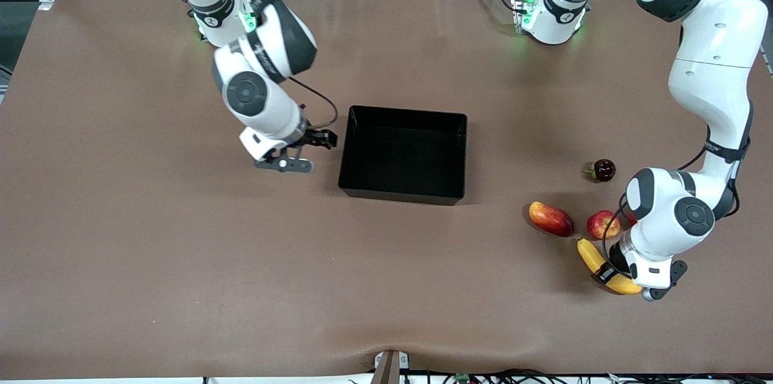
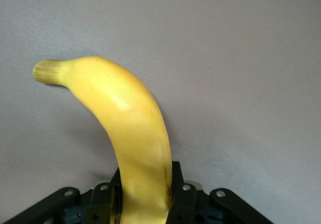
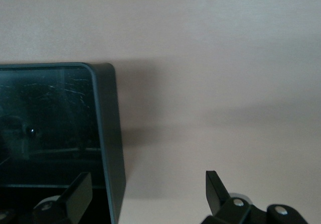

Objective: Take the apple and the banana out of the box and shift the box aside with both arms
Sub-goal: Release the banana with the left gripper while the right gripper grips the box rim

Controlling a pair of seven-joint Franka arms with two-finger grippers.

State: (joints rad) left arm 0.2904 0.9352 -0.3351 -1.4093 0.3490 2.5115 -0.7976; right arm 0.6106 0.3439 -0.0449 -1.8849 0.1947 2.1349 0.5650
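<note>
I see the black box (image 1: 403, 154) mid-table, with my right gripper (image 1: 314, 151) raised beside its wall toward the right arm's end. My left gripper (image 1: 611, 276) sits down at the yellow banana (image 1: 604, 268). A small red apple (image 1: 603, 224) lies just beside the banana, a larger red-orange fruit (image 1: 550, 218) near it, a dark round fruit (image 1: 602, 170) farther from the camera.
</note>
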